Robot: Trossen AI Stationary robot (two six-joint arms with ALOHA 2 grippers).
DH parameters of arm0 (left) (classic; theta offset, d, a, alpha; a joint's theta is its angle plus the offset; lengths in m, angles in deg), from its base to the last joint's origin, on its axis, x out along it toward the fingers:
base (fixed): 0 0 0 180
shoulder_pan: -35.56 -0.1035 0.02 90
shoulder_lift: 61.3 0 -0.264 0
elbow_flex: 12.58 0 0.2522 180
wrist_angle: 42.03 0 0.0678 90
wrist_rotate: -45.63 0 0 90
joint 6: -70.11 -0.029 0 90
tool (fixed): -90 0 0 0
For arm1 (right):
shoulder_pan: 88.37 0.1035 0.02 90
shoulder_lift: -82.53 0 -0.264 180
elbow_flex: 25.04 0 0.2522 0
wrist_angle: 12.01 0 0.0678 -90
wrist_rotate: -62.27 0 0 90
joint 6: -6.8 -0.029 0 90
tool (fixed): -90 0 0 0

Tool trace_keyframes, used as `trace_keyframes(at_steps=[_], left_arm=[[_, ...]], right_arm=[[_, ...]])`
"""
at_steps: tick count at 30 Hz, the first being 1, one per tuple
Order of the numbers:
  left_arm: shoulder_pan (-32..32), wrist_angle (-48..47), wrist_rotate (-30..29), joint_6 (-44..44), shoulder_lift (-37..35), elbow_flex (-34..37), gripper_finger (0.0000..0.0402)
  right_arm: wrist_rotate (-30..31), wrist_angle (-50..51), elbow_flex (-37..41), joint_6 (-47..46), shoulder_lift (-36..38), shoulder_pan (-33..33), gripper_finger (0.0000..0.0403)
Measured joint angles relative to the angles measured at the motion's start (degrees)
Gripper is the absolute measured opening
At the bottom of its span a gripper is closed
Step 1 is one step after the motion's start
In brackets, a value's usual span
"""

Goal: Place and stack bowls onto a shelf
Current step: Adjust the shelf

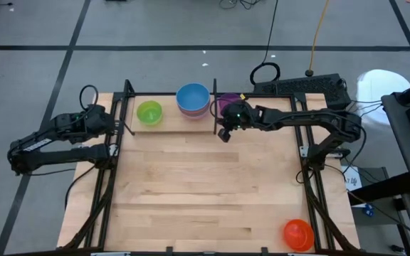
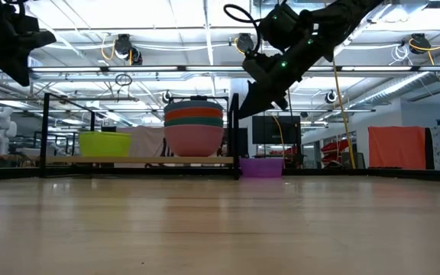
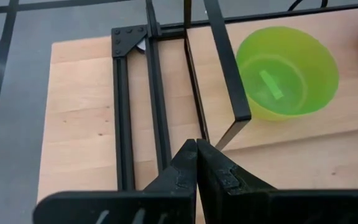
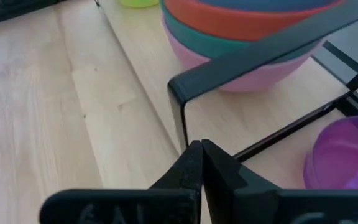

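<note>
The shelf (image 1: 169,121) stands along the table's far edge. On its plank sit a green bowl (image 1: 149,112) (image 3: 288,74) and a stack of bowls (image 1: 193,99) (image 2: 194,128) with pink at the bottom, then teal and orange-red, and blue on top. A purple bowl (image 1: 228,104) (image 4: 347,162) rests on the tabletop just right of the shelf's end upright. An orange bowl (image 1: 298,233) sits at the near right corner. My right gripper (image 1: 225,134) (image 4: 201,149) is shut and hovers high by that upright, near the stack. My left gripper (image 1: 112,124) (image 3: 196,149) is shut, raised at the shelf's left end.
The shelf's black frame and upright rods (image 2: 235,130) stand close to both grippers. Black rails (image 1: 105,185) run along the table's left and right sides. The broad tabletop (image 1: 205,192) lies in front of the shelf. A keyboard (image 1: 305,87) lies beyond the far edge.
</note>
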Motion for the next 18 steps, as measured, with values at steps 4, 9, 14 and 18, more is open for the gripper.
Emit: trace_keyframes(at_steps=[4,9,14,18], left_arm=[[0.0,0.0,0.0,0.0,0.0,0.0,0.0002],[0.0,0.0,0.0,0.0,0.0,0.0,0.0002],[0.0,0.0,0.0,0.0,0.0,0.0,0.0003],[0.0,0.0,0.0,-0.3,0.0,0.0,0.0002]], right_arm=[[0.0,-3.2,0.0,0.1,-0.7,0.0,0.0],[-2.7,-8.1,0.0,0.0,-0.8,-0.9,0.0],[-3.2,-9.7,0.0,0.2,-0.9,-2.3,0.0],[-3.2,-10.4,0.0,0.1,-0.8,-3.8,0.0]])
